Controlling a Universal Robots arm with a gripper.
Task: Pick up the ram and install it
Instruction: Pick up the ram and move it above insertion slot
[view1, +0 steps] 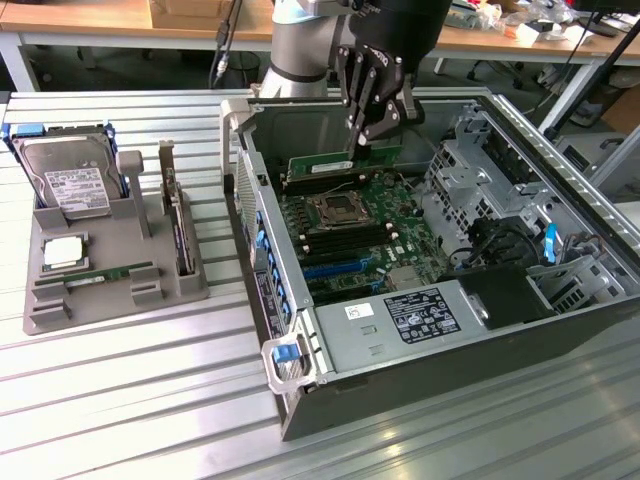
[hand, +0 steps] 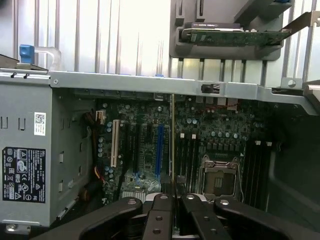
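So the ram (view1: 322, 164) is up off its tray, pinched in the gripper (view1: 365, 138), which is clamped narrow on the stick's top edge. It hangs level, long side across, inside the open case (view1: 290, 125), high over the motherboard (view1: 355, 245) on the near side of the CPU socket (view1: 335, 210).

From the wrist cam you see the ram (hand: 172, 135) edge-on as a thin line running out from between the fingers (hand: 162, 210), right alongside the black memory slots next to the CPU socket (hand: 218, 175). Its bottom edge isn't touching a slot.

Off to the exterior view's left, well apart from the case, sits the grey tray (view1: 110, 300) with a second stick (view1: 110, 272) lying flat, a loose CPU (view1: 62, 252), the hard drive (view1: 65, 180) and the expansion card (view1: 178, 225) standing upright.
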